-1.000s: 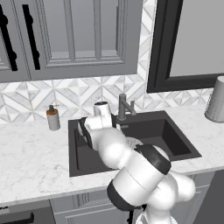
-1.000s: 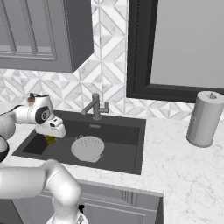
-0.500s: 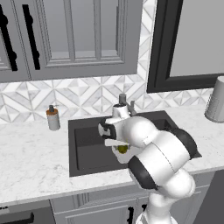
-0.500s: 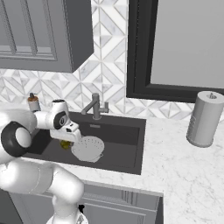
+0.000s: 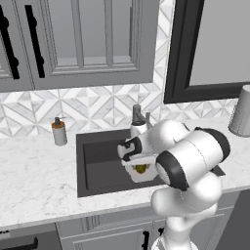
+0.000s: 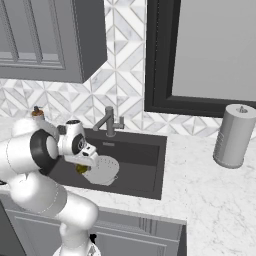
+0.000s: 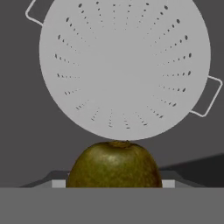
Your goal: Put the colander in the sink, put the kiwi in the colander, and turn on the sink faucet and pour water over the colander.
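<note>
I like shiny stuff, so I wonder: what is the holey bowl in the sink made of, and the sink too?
The colander looks like matte white plastic or painted metal: smooth, even, no glints, so it is hard to say which. The sink looks like dark grey stone-like composite or coated metal, dull rather than shiny. Every picture is rendered, so these are only guesses.

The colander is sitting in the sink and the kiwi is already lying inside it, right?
Not quite. The colander is in the sink, but the kiwi is not inside it; the hand holds the fruit above the colander. The hand view shows the colander empty.
</note>
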